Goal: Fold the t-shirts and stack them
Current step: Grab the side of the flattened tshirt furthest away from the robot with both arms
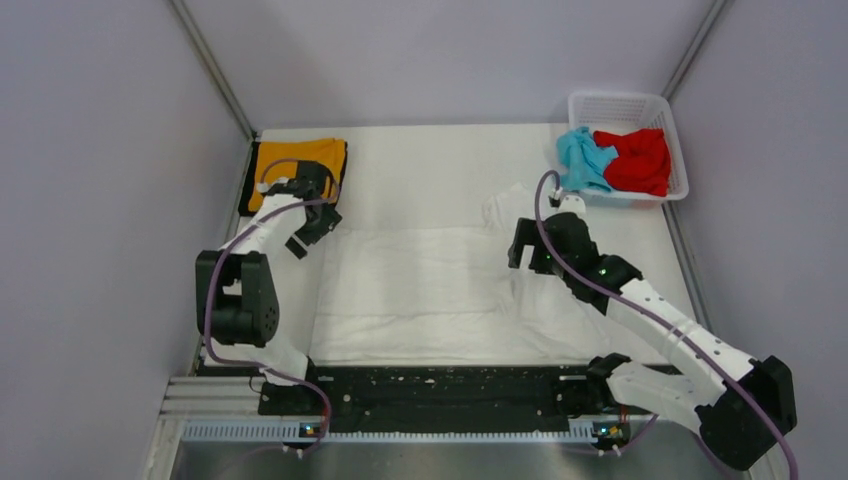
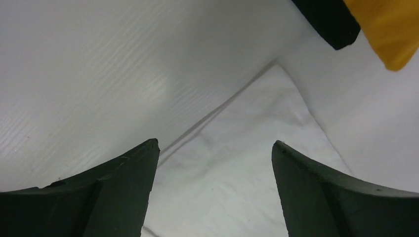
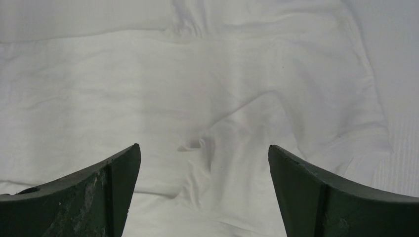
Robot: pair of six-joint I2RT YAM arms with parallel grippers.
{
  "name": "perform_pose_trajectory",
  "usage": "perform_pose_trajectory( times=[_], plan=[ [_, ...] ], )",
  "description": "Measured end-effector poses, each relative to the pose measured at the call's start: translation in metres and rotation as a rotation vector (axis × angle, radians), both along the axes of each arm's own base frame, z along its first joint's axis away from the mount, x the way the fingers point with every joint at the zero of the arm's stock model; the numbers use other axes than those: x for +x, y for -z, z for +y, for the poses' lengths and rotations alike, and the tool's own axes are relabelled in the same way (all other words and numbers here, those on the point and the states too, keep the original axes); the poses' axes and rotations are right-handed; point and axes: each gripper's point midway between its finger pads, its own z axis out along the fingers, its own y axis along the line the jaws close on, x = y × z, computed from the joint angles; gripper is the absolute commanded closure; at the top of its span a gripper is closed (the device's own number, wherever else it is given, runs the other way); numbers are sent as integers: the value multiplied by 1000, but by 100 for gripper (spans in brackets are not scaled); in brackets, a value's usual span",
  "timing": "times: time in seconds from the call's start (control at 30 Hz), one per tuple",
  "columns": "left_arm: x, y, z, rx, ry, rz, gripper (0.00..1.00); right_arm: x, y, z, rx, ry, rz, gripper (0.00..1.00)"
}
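White t-shirt (image 1: 430,290) lies spread mid-table, its fold unfinished, I judge. My left gripper (image 2: 215,145) hovers over its far-left corner and my right gripper (image 3: 203,148) over its rumpled right side, both gaping and empty. Next I must pinch both edges.

I count five t-shirts: one white shirt (image 1: 430,290), one orange shirt (image 1: 300,155), one black shirt, one blue shirt (image 1: 583,160) and one red shirt (image 1: 635,160). There is one basket (image 1: 625,103), with two of the shirts in it. I have two arms and two grippers, my left gripper (image 2: 215,143) and my right gripper (image 3: 203,146), with two fingers (image 3: 321,197) on each. There is one table (image 1: 440,160).
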Motion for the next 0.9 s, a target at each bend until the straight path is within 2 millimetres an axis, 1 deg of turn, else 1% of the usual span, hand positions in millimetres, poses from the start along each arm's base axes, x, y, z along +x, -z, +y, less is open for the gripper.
perform_pose_trajectory(
  times=[0.07, 0.17, 0.27, 0.33, 0.37, 0.53, 0.63, 0.8, 0.9],
  plan=[
    [9, 6, 7, 5, -15, 20, 15, 7, -3, 1, 0, 10, -24, 1],
    [27, 12, 12, 14, -33, 30, 18, 15, 1, 4, -1, 18, -31, 1],
    [36, 19, 12, 16, -36, 40, 23, 20, 8, 7, -7, 18, -20, 1],
    [40, 26, 11, 15, -40, 54, 24, 22, 10, 9, -10, 19, -18, 1],
    [43, 30, 11, 14, -47, 62, 24, 23, 11, 9, -11, 21, -19, 1],
    [60, 43, 8, -3, -80, 68, 33, 28, 11, 6, -12, 48, -40, 1],
    [63, 48, 5, -23, -98, 71, 38, 28, 14, 5, -14, 55, -43, 1],
    [62, 51, 0, -27, -123, 74, 40, 29, 18, 2, -22, 69, -51, 1],
    [61, 52, -5, -25, -119, 76, 46, 28, 21, 0, -28, 73, -49, 1]
  ],
)
